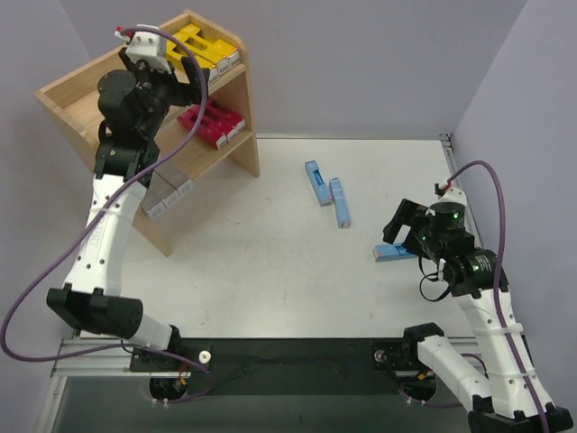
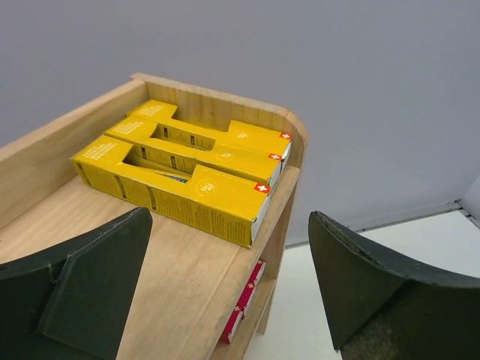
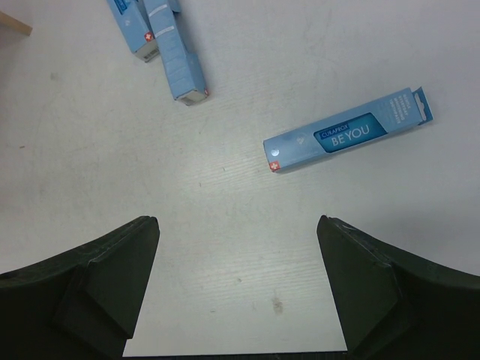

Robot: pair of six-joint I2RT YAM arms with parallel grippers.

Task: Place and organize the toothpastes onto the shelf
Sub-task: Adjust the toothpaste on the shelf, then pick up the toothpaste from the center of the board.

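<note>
My left gripper [image 2: 229, 244] gapes wide and empty over the shelf [image 2: 45, 157], whose top tier holds three yellow toothpastes [image 2: 187, 176] side by side, each with a long window cutout. My right gripper [image 3: 236, 225], equally spread, hangs above a light blue carton [image 3: 345, 139] flat on the table [image 3: 225, 277].
</note>
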